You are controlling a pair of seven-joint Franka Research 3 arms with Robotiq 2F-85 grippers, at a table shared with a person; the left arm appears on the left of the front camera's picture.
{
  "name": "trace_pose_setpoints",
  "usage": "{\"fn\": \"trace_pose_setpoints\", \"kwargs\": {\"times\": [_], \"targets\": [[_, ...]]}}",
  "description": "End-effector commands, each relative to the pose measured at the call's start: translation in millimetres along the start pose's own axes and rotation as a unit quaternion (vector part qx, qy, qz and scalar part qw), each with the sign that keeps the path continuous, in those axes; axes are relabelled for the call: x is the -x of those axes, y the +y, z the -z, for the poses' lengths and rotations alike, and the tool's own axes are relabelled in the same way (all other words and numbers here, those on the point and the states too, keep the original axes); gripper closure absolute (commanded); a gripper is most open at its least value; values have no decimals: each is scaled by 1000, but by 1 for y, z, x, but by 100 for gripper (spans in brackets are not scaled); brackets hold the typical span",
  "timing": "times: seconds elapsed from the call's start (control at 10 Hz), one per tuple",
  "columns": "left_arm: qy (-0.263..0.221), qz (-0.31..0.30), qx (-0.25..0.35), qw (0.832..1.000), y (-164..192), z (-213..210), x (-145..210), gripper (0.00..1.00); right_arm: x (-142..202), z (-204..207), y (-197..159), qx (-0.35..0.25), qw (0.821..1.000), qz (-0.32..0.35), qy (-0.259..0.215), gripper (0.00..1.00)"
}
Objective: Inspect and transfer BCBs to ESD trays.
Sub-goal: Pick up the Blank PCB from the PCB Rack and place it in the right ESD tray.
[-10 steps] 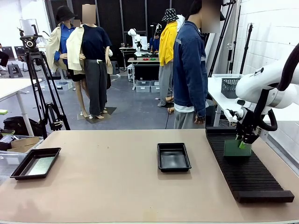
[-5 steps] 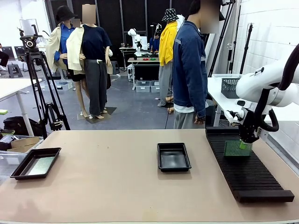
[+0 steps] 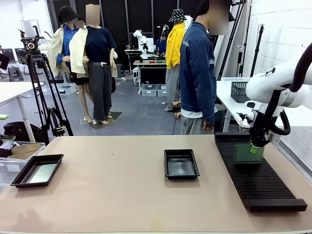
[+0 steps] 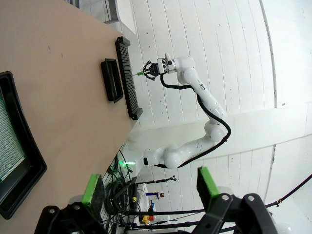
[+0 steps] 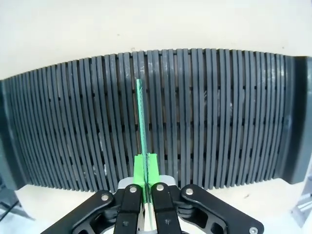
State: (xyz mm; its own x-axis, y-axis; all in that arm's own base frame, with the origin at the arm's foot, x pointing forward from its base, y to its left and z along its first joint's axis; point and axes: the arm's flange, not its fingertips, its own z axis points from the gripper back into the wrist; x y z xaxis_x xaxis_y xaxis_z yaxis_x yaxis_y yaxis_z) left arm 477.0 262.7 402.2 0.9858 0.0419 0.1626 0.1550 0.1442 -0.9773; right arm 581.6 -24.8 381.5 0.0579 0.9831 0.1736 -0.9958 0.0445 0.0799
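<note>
- Table (image 3: 117,195): tan top, spanning my whole front view from near edge to far.
- Rack (image 3: 265,190): long, black, ribbed with slots; lies on the table's right side, running near to far.
- Person (image 3: 197,73): stands at the far edge, right of centre, in a blue denim jacket, side-on to me.
- Tripod (image 3: 41,87): black, with a camera head, far left, beyond the table.
- Cardboard box (image 3: 22,148): low, at the far left edge.
- White side table (image 3: 229,100): far right, behind the person, carrying a grey mesh basket (image 3: 240,88).
- Wall (image 3: 278,29): white brick, on my right.
</note>
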Motion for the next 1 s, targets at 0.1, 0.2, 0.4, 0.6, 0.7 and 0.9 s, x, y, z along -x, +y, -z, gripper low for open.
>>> {"fn": "trace_pose_setpoints", "kwargs": {"times": [0.1, 0.2, 0.4, 0.6, 0.7, 0.9], "targets": [[1, -1, -2, 1000, -1, 0, 2, 0, -20, -19, 5, -9, 1000, 27, 0, 100], [1, -1, -2, 1000, -1, 0, 2, 0, -27, -27, 12, -9, 999, 37, 1, 100], [1, -1, -2, 1000, -1, 0, 2, 0, -45, -36, 27, 8, 996, 92, -4, 100], [1, -1, -2, 1000, -1, 0, 2, 0, -65, -39, 51, 42, 984, 171, 5, 100], [1, -1, -2, 1000, -1, 0, 2, 0, -80, -38, 64, 63, 973, 223, 5, 100], [1, -1, -2, 1000, -1, 0, 2, 0, -108, -34, 78, 97, 941, 324, 14, 100]]}}
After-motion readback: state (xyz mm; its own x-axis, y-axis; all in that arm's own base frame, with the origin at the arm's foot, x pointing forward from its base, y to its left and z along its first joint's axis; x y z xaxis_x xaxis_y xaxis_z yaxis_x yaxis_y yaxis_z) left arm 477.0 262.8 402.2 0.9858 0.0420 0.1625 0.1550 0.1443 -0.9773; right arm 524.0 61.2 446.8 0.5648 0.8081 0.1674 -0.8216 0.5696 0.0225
